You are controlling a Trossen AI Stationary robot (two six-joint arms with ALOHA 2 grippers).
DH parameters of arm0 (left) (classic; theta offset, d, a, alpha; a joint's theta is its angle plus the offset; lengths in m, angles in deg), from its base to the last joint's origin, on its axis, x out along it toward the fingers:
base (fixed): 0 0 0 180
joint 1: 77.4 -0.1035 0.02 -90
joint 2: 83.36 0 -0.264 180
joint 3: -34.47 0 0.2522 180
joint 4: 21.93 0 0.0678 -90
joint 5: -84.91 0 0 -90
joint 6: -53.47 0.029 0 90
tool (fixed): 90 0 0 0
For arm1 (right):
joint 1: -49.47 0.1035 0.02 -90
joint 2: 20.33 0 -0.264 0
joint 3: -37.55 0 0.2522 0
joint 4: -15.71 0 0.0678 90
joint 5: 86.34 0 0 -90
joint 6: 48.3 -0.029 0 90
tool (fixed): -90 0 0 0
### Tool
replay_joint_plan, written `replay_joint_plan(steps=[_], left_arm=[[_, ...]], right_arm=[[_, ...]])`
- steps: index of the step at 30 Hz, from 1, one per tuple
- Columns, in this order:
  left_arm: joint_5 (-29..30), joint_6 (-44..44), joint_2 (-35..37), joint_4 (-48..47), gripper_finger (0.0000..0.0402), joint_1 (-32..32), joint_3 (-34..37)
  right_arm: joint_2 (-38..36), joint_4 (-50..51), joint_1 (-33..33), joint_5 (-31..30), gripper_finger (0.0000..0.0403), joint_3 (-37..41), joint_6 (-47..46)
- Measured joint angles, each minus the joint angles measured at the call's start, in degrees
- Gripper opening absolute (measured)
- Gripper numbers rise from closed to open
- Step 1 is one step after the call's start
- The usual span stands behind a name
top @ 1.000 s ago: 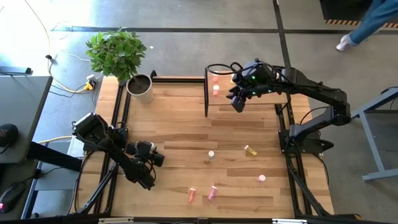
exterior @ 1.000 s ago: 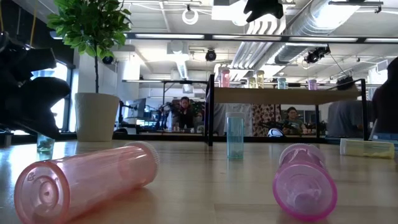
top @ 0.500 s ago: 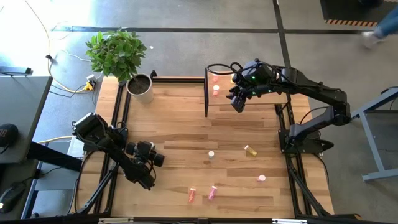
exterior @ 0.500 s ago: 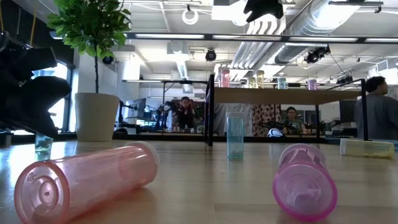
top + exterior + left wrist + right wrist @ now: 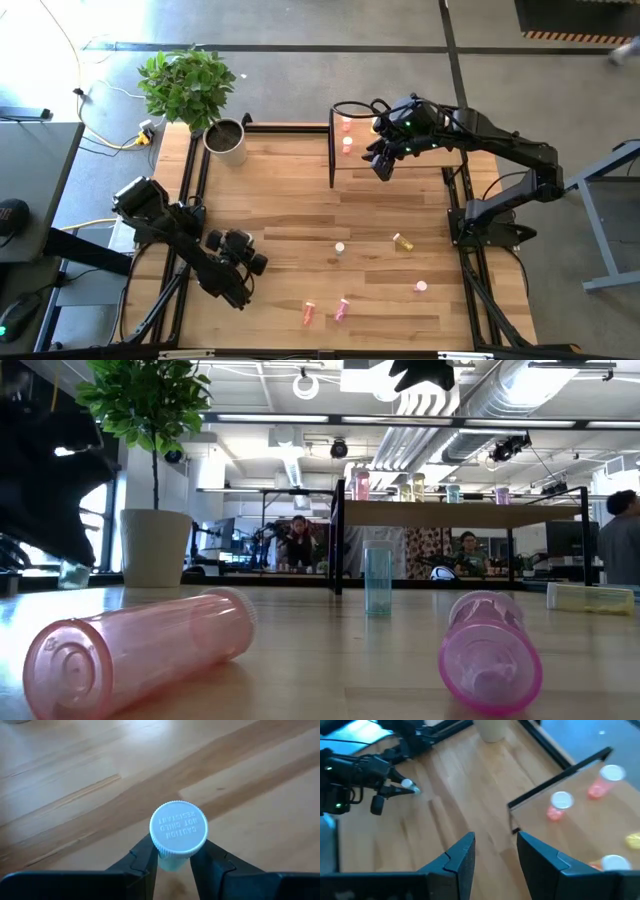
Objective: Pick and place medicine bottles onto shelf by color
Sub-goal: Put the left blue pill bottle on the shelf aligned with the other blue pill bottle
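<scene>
Bottle (image 5: 179, 831) with a white cap sits clamped between the left fingers (image 5: 142, 860) just above the bench (image 5: 300, 200), far from the shelf (image 5: 420, 170). Held only below its cap, it could tilt or slip out during the carry. The right gripper (image 5: 492, 852), fingers apart and empty, hovers at the shelf.

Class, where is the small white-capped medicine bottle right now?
The small white-capped medicine bottle is gripped between the left hand's fingers, lifted above the wooden table's left side, in front of the grey plant pot.

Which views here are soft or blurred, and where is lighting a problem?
Right wrist view: soft throughout, the bottles on the shelf smeared into blobs. Low view: the near pink bottle and magenta bottle loom large and slightly soft; ceiling lights and windows glare, leaving the left arm a dark silhouette. Left wrist view: crisp, the cap lettering on the white-capped bottle readable. High view: evenly lit.
</scene>
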Motion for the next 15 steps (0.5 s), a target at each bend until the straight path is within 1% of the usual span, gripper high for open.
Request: replay_joint_plan(steps=[6, 12, 15], left_arm=[[0.4, 12.8, 7.2, 0.6, 0.009, 0.0, -3.1], [1.3, 26.7, 17.5, 0.3, 0.009, -1.2, -5.2], [1.3, 34.6, 22.6, 2.1, 0.009, -2.3, -6.3]], right_arm=[[0.0, -0.9, 0.0, 5.3, 0.0138, 0.0, -0.1], [0.0, -3.2, 0.0, 10.5, 0.0138, 0.0, 1.5], [0.0, -5.2, 0.0, 13.5, 0.0138, 0.0, 3.0]])
